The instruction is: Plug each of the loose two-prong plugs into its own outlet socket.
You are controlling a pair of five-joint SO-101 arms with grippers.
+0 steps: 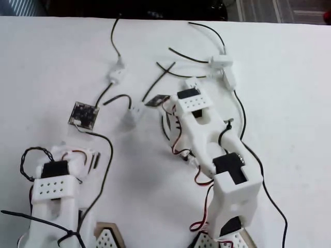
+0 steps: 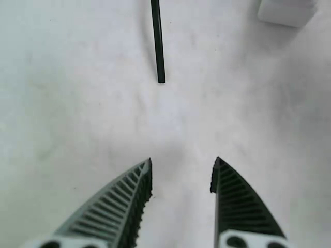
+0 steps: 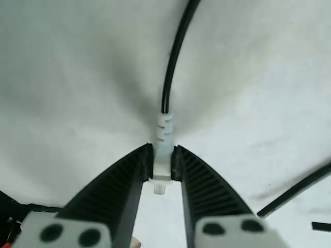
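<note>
Right gripper (image 3: 162, 155) is clenched on 1 white plastic plug (image 3: 163, 135) with black cord (image 3: 176, 57), apparently not yet socketed. Left gripper (image 2: 181, 164) is released and empty.

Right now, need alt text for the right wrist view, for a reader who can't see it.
The right hand is shut on a white plug, pinching its sides between two dark ribbed fingers. The plug's black cord runs away over the white table; a second cord lies nearby.

Left pincer (image 2: 182, 163) spread apart, right pincer (image 3: 162, 150) clamped on a plug (image 3: 164, 129)
</note>
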